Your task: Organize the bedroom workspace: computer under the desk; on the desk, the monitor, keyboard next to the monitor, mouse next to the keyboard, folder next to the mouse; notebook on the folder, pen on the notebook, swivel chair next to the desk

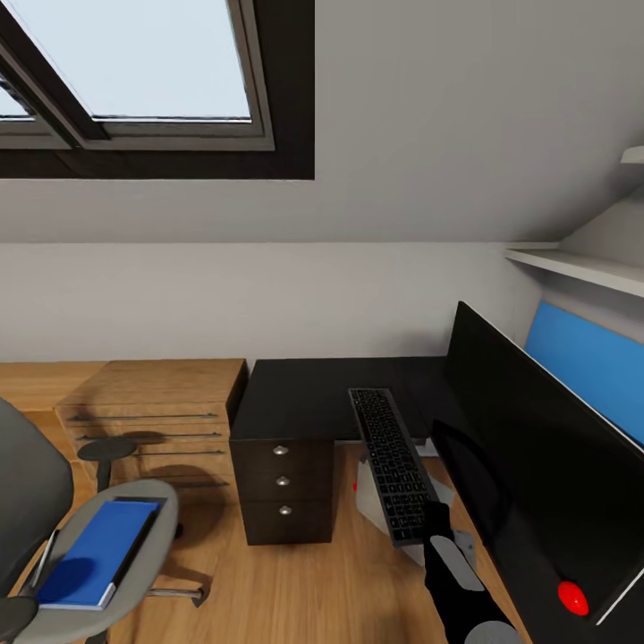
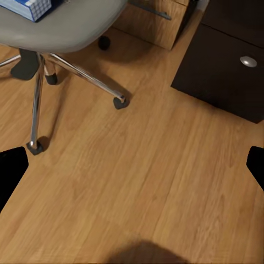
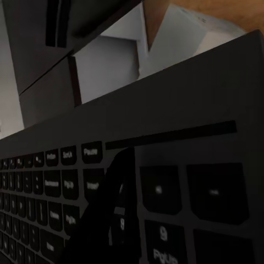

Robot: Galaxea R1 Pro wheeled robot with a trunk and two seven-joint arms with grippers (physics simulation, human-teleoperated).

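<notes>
Right tool (image 1: 436,526) clamps keyboard (image 1: 392,462) near end, arm reaching forward.

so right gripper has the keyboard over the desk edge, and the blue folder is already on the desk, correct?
Not quite. The right gripper does hold the keyboard at the desk edge, but the blue folder lies on the swivel chair seat, not the desk. The head view shows it.
</notes>
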